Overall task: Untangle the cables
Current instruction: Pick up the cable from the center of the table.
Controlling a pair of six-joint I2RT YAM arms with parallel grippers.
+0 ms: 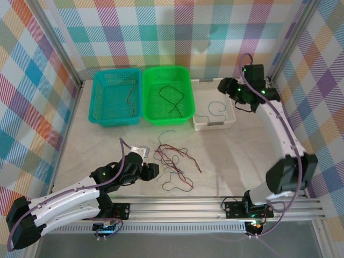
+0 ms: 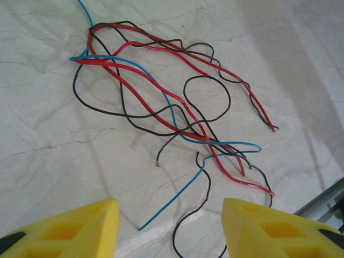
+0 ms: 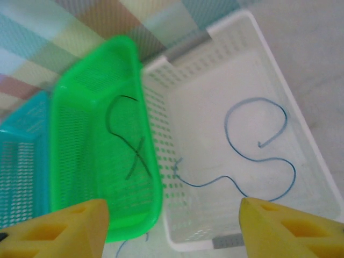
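Cables (image 2: 172, 113), red, black and blue, lie tangled on the bench (image 2: 43, 161) on the near side of the green basket (image 1: 167, 120). The heap's long axis slants from that basket toward the right arm's base, and the red ends point that way. Left hand (image 2: 169, 215) hovers at the heap's left edge, fingers spread, gripping nothing. Right hand (image 3: 173, 215), over the white basket (image 3: 204, 91) just right of the green basket, is spread too. One black cable (image 3: 129, 140) lies in the green basket and one blue cable (image 3: 258, 150) curls in the white basket.
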